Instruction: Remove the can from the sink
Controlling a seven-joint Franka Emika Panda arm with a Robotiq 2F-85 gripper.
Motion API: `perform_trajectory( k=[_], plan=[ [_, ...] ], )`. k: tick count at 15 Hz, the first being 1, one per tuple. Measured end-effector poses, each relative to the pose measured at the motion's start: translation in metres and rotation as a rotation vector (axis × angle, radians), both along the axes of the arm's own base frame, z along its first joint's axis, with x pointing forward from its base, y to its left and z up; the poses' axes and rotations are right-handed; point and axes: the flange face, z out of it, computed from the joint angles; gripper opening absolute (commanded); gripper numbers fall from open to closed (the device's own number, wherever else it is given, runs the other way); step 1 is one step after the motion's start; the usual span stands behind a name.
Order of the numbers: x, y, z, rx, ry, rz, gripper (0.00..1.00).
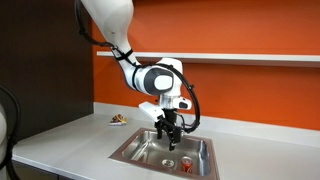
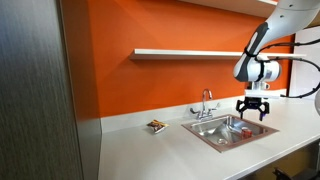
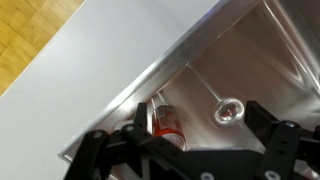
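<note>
The red can (image 3: 165,120) is in the steel sink (image 3: 270,50), close to its wall and apart from the round drain (image 3: 229,110). In the wrist view it shows just inside one finger of my gripper (image 3: 200,135), which is open and empty. In both exterior views my gripper (image 1: 172,128) (image 2: 252,112) hangs above the sink (image 1: 130,152) (image 2: 205,133), pointing down. The can shows as a small red spot in the basin (image 1: 187,161) (image 2: 243,130). It is upright.
The chrome faucet (image 2: 206,103) stands at the sink's back edge. A small crumpled snack bag sits on the pale grey counter (image 1: 70,145) beside the sink. An orange wall with a white shelf (image 2: 185,52) is behind.
</note>
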Motion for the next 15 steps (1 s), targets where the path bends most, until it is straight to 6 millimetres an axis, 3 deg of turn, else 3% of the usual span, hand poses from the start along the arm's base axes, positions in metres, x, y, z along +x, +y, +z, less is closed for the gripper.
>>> perform_trajectory(
  k=[15],
  plan=[
    [0.052, -0.068, -0.056, -0.013, 0.038, -0.086, 1.0]
  ],
)
